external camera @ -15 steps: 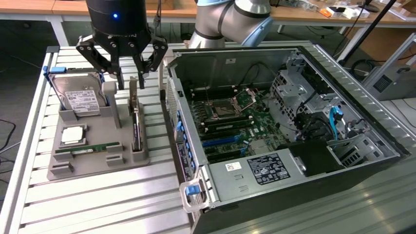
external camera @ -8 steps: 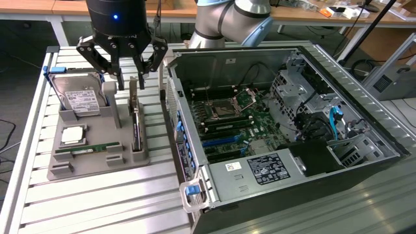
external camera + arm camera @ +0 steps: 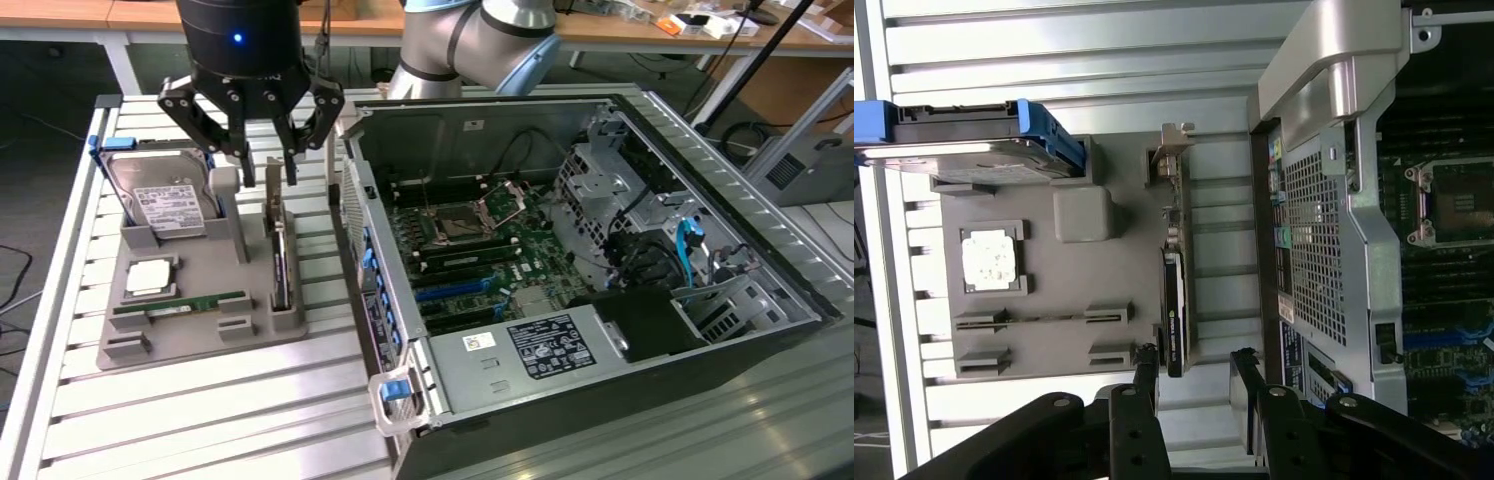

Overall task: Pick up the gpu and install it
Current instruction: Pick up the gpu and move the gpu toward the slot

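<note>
The end effector (image 3: 267,155) hangs part open with nothing in it, right over the gpu (image 3: 278,240). In the wrist view its two fingers (image 3: 1145,372) stand either side of the card's line, and they look clear of it.

The gpu stands on its long edge in a slot of the grey holder (image 3: 200,340), silvery bracket at the far end, just beside the open case (image 3: 601,250).

I'd guess it's light and stiff, but thin and easy to damage. A flat pinch across both faces near the top edge looks safest, kept off the contacts below. It's likely to tip if it's gripped off-centre.

I count one gpu, one hard drive (image 3: 167,200) propped up in blue rails, one processor chip (image 3: 150,277) lying flat and one memory stick (image 3: 180,305). All four sit in the single holder on the slatted table (image 3: 200,420), along with the one case.
</note>
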### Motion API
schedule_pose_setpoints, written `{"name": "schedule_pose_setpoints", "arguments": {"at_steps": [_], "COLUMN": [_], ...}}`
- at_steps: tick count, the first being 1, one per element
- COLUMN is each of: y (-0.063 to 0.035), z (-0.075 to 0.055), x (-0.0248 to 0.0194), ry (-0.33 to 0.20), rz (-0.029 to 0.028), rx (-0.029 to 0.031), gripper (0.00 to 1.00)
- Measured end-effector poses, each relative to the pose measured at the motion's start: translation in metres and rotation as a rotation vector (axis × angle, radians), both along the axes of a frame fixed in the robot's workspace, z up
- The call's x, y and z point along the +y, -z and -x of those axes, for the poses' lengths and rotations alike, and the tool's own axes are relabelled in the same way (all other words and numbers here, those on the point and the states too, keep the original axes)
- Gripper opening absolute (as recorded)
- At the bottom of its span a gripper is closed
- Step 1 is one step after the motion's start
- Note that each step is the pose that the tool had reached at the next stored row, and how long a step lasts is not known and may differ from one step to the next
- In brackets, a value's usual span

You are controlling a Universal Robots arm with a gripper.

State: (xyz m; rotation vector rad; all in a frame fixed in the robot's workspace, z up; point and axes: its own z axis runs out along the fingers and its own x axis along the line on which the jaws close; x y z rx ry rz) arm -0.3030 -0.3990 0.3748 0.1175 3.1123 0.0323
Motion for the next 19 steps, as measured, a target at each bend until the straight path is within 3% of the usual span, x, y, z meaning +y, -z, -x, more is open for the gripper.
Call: {"name": "schedule_pose_setpoints", "arguments": {"at_steps": [13, 15, 19], "y": [0.0028, 0.0085, 0.0091], "z": [0.0, 0.0, 0.0], "x": [0.0, 0.0, 0.0], "ry": [0.0, 0.0, 0.0], "rz": [0.0, 0.0, 0.0], "rx": [0.0, 0.0, 0.0], "gripper": [0.42, 0.42, 0.42]}}
